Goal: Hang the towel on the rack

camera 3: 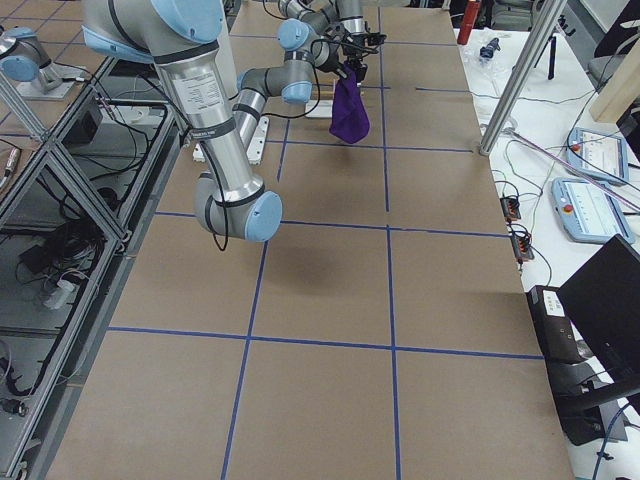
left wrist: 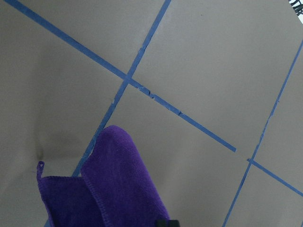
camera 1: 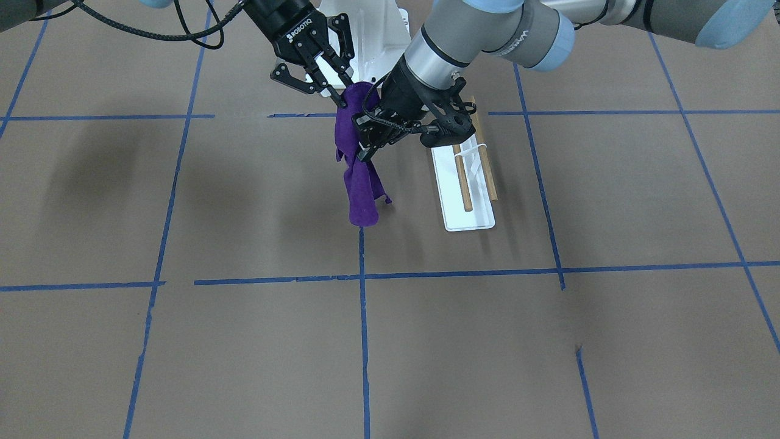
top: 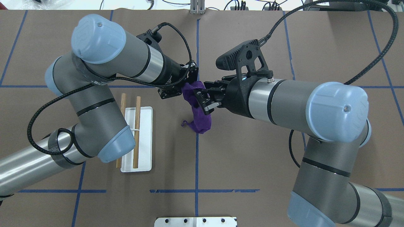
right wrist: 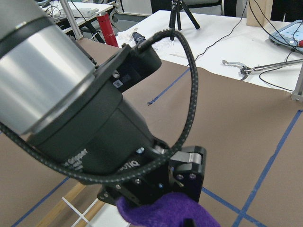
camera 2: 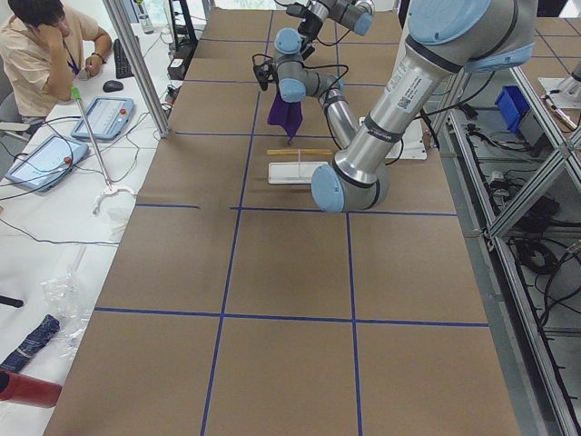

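Observation:
The purple towel [camera 1: 359, 189] hangs bunched above the table's middle, its lower end clear of the brown surface [top: 202, 121]. My left gripper [camera 1: 367, 145] is shut on its upper part, and the cloth hangs below it in the left wrist view [left wrist: 118, 189]. My right gripper [camera 1: 341, 101] is opening on the towel's top corner, right against the left gripper [top: 184, 86]. In the overhead view my right gripper [top: 202, 100] meets the cloth from the right. The rack [camera 1: 456, 214], a white base with two wooden bars, stands beside the left arm [top: 143, 138].
Blue tape lines cross the brown table. The white robot mount [camera 1: 365, 36] stands behind the grippers. A person [camera 2: 45, 45] sits at a side desk with tablets beyond the table's edge. A metal plate [top: 195, 221] lies at the robot's side.

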